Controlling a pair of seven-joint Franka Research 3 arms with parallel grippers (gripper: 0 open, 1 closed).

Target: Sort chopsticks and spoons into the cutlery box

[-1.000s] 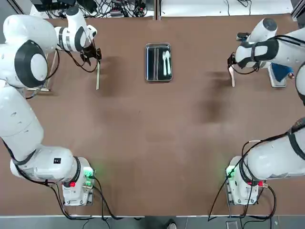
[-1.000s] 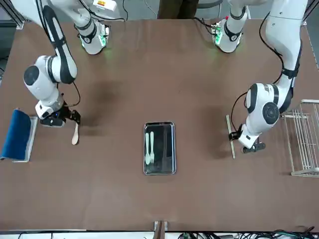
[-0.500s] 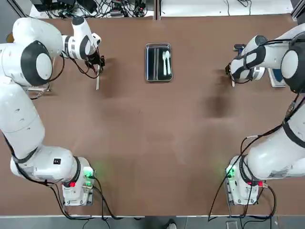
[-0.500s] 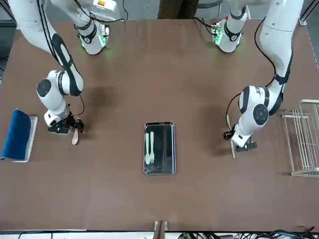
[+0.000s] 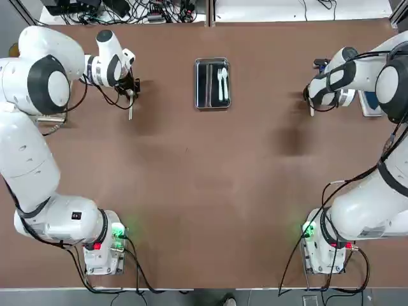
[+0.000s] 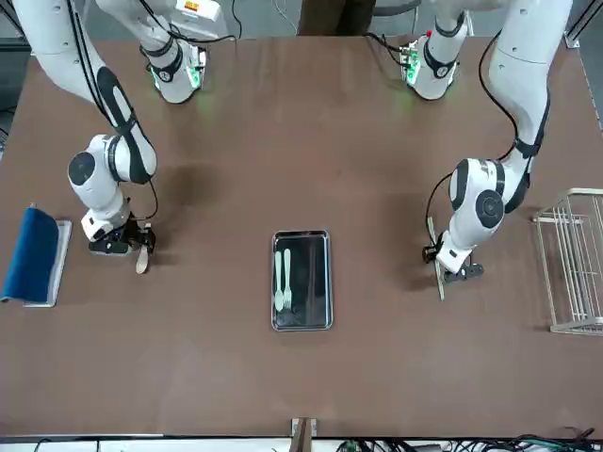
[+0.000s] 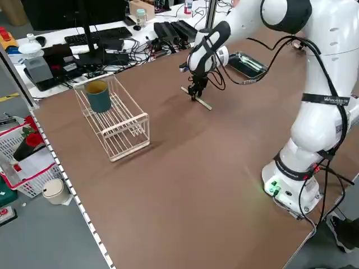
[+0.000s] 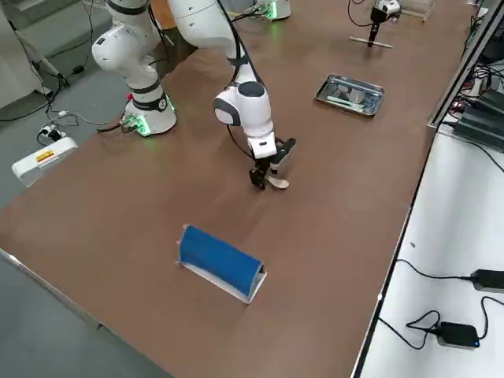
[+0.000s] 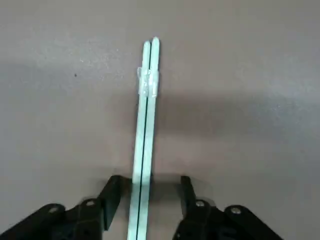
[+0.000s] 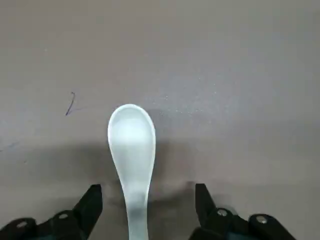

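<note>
- The cutlery box [image 5: 212, 83] sits on the brown worktop [image 5: 204, 191] at about twelve o'clock in the top view, midway between the two arms.
- Inside the cutlery box lie a white spoon and a white fork side by side along one half; the other half shows a dark inside.
- A pair of chopsticks [image 9: 144, 135] lies flat on the worktop at about ten o'clock in the top view, well apart from the cutlery box; the sticks are joined by a small clear band near one end.
- The left gripper [image 9: 146, 195] is lowered over the chopsticks, its jaws apart with one finger on each side of the sticks; one finger looks just beside them, the other has a gap.
- A single white spoon [image 10: 131, 155] lies bowl-up on the worktop at about two o'clock in the top view, also well apart from the cutlery box.
- The right gripper [image 10: 147, 202] stands over the spoon's handle, jaws apart and clear of the handle on both sides.
- A white wire rack [image 7: 115, 120] holding a green cup [image 7: 99, 95] stands beyond the left arm.
- A blue-topped holder [image 8: 220, 260] lies beyond the right arm.
</note>
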